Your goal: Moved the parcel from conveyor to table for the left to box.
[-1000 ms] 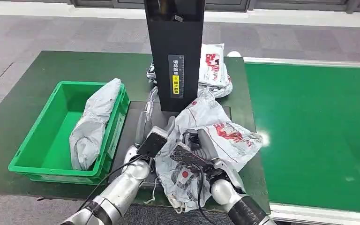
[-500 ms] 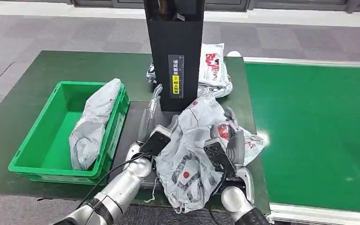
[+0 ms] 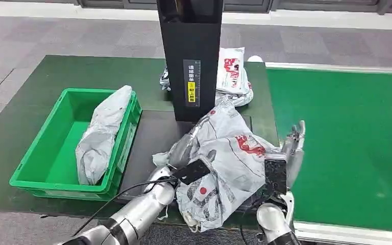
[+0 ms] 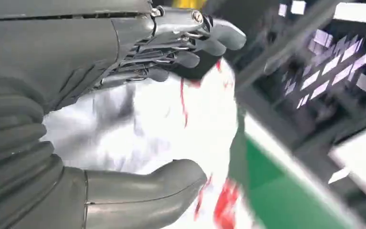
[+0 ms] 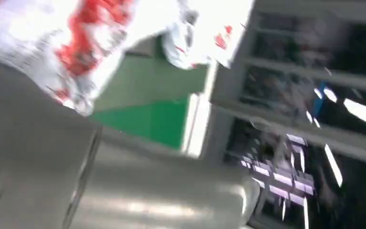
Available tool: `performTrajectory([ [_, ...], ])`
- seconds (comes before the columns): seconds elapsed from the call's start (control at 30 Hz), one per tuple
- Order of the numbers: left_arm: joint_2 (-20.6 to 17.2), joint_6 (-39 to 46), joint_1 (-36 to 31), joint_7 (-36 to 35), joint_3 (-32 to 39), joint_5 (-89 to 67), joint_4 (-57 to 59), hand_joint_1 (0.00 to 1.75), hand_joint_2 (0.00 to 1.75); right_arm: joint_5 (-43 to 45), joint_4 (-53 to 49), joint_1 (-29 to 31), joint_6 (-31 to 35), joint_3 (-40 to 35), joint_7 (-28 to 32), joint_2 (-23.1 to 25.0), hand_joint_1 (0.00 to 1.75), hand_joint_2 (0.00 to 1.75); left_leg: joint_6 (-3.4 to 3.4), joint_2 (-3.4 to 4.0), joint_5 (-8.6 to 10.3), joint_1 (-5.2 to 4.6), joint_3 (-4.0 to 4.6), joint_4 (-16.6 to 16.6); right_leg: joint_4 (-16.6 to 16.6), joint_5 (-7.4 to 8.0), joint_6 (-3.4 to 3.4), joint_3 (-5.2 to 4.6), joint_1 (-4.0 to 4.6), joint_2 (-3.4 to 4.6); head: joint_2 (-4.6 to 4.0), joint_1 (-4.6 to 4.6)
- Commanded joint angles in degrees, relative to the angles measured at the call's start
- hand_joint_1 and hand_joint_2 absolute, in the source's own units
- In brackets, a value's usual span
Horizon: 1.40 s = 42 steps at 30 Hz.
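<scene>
The white and red parcel (image 3: 229, 158) is lying on the counter (image 3: 46, 76) near its front edge, just in front of the black stand (image 3: 190, 56), with its long axis running from the front edge toward the stand. It is being held from its left side by the left robot hand (image 3: 184, 158), whose thumb and fingers are seen wrapped around the bag in the left wrist view. The right robot hand (image 3: 288, 153) is being kept beside the parcel's conveyor-side edge with fingers spread and nothing in them, so the left robot hand is judged better placed to carry it to the green box (image 3: 35, 178) at the counter's left edge
</scene>
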<state>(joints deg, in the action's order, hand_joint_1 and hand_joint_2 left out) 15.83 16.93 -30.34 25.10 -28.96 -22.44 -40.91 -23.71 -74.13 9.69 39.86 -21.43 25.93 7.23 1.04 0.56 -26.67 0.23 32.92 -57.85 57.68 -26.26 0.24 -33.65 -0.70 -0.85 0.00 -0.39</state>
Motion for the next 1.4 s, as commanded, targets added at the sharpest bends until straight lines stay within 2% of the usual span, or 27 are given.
performTrajectory([
  [0.03,3.1,-10.0,-6.7,-13.8,-17.1,-14.4,21.1,0.00,1.75,6.1,-7.1,-1.9,0.1,10.4,4.4,2.0,0.00,0.00,-0.07,-0.23,0.06,0.03,-0.09,0.1,-0.2,0.05,0.01,0.20,0.03,-0.08,0.00,0.02],
  [0.13,2.2,-13.5,-6.2,-17.0,-20.4,-18.7,23.0,0.02,1.75,6.8,-6.0,-3.5,0.1,9.0,4.7,1.1,0.00,0.00,-0.06,-0.30,0.08,0.03,-0.17,0.2,-0.3,0.04,-0.01,0.32,-0.05,-0.15,0.00,0.00],
  [0.17,1.4,-15.0,-5.8,-17.9,-21.2,-20.0,23.4,1.73,1.75,6.8,-4.6,-3.4,0.1,7.9,4.9,1.1,0.00,0.00,-0.05,-0.21,0.07,0.03,-0.20,0.2,-0.3,0.06,-0.02,0.30,-0.05,-0.06,0.00,0.00],
  [0.27,-0.7,-15.1,-4.4,-17.6,-21.7,-22.1,22.8,1.75,1.75,7.3,-1.4,-2.3,-0.3,5.5,4.5,1.1,0.00,0.00,-0.05,0.17,-0.03,0.04,-0.29,0.2,-0.2,0.09,-0.04,0.27,-0.04,0.28,0.00,-0.04],
  [0.43,-3.0,-11.0,-2.7,-17.4,-16.6,-22.3,19.4,1.75,1.75,7.2,-1.1,-2.3,-1.4,4.4,2.2,1.0,0.00,0.00,-0.11,0.22,-0.01,0.03,-0.56,0.3,-0.3,0.15,-0.01,0.62,-0.06,0.35,0.00,0.02],
  [0.53,-3.6,-5.2,-2.3,-17.8,-12.8,-22.3,16.4,1.75,1.75,6.2,-2.3,-3.0,-1.9,4.8,1.1,1.0,0.00,0.00,-0.10,0.19,-0.20,0.01,-0.36,0.3,-0.2,-0.09,-0.04,0.91,-0.08,0.31,0.00,0.00],
  [0.57,-3.7,-1.0,-1.9,-16.3,-9.4,-21.2,13.8,1.75,1.75,5.9,-3.5,-3.7,-1.8,5.4,0.9,1.4,0.00,0.00,-0.09,0.10,-0.33,0.02,-0.50,0.2,-0.1,-0.25,0.00,1.10,-0.07,0.18,0.00,0.02],
  [0.67,-4.9,4.6,-1.7,-15.6,-4.3,-21.5,6.5,1.75,1.75,5.1,-6.0,-5.3,-1.9,6.5,0.2,1.6,0.00,0.00,-0.06,0.10,-0.32,0.02,-0.47,0.2,-0.1,-0.25,-0.03,1.04,-0.05,0.16,0.00,0.02],
  [0.8,-10.3,19.9,0.1,-18.8,3.2,-30.8,-12.6,1.75,1.75,4.8,-9.0,-8.4,-1.2,7.8,0.2,1.3,0.00,0.00,0.06,0.04,-0.16,0.03,-0.79,0.2,-0.1,-0.15,-0.14,0.76,0.00,0.17,0.00,0.00],
  [0.83,-11.9,15.2,0.8,-19.7,5.7,-31.8,-18.5,1.75,1.75,5.2,-9.2,-8.9,-1.3,8.0,0.7,1.2,0.00,0.00,0.08,0.02,-0.18,0.01,-0.73,0.1,0.0,-0.20,-0.13,0.70,0.02,0.12,0.00,0.00],
  [0.93,-11.5,12.7,1.7,-19.2,7.8,-33.0,-20.3,1.75,1.75,5.3,-8.9,-8.9,-1.3,8.1,1.0,1.2,0.00,0.00,0.12,-0.02,-0.14,0.07,-0.55,0.1,0.0,-0.19,-0.14,0.58,0.15,0.13,0.00,0.00],
  [0.97,-11.2,12.8,1.8,-18.9,8.0,-33.4,-20.0,1.75,1.75,5.3,-8.8,-8.8,-1.3,8.1,1.0,1.3,0.00,0.00,0.12,0.06,-0.16,0.03,-0.65,0.1,0.0,-0.20,-0.12,0.63,0.11,0.19,0.00,0.00],
  [1.03,-11.2,19.8,1.9,-19.5,9.5,-37.0,-20.2,1.75,1.75,5.3,-8.6,-9.0,-1.3,8.1,1.0,1.4,0.00,0.00,0.10,0.14,-0.09,0.05,-0.69,0.3,-0.2,-0.09,-0.13,0.66,0.13,0.34,0.00,0.00],
  [1.07,-12.1,23.0,1.5,-20.7,11.1,-39.3,-21.5,1.75,1.75,5.2,-8.4,-9.2,-1.3,8.1,1.2,1.6,0.00,0.00,0.11,0.07,-0.15,0.01,-0.64,0.1,0.0,-0.21,-0.12,0.60,0.08,0.21,0.00,0.00],
  [1.17,-15.4,23.1,1.6,-26.2,21.0,-51.2,-30.0,1.75,1.75,5.4,-7.2,-9.1,-1.7,8.0,2.0,2.2,0.00,0.00,0.12,0.15,-0.16,0.06,-0.50,0.1,0.0,-0.18,-0.15,0.48,0.13,0.28,0.00,0.02],
  [1.27,-18.7,23.1,1.4,-26.5,31.3,-57.2,-33.7,1.75,1.75,6.2,-5.2,-7.6,-1.8,8.0,2.6,2.1,0.00,0.00,0.15,0.43,-0.17,0.09,-0.43,0.1,0.0,-0.11,-0.18,0.33,0.15,0.58,0.00,0.02],
  [1.37,-23.1,23.1,0.9,-25.2,35.4,-53.9,-30.8,1.75,1.75,7.1,-5.3,-7.0,-1.7,8.2,2.9,1.4,0.00,0.00,0.19,0.70,-0.13,0.10,-0.53,0.2,0.0,0.01,-0.29,0.31,0.17,0.86,0.00,0.02],
  [1.4,-24.1,23.1,1.5,-26.5,37.8,-57.5,-32.5,1.75,1.75,7.3,-5.6,-7.1,-1.7,8.3,2.8,1.1,0.00,0.00,0.19,0.44,-0.14,0.06,-0.52,0.2,0.0,-0.10,-0.25,0.36,0.14,0.55,0.00,0.02],
])
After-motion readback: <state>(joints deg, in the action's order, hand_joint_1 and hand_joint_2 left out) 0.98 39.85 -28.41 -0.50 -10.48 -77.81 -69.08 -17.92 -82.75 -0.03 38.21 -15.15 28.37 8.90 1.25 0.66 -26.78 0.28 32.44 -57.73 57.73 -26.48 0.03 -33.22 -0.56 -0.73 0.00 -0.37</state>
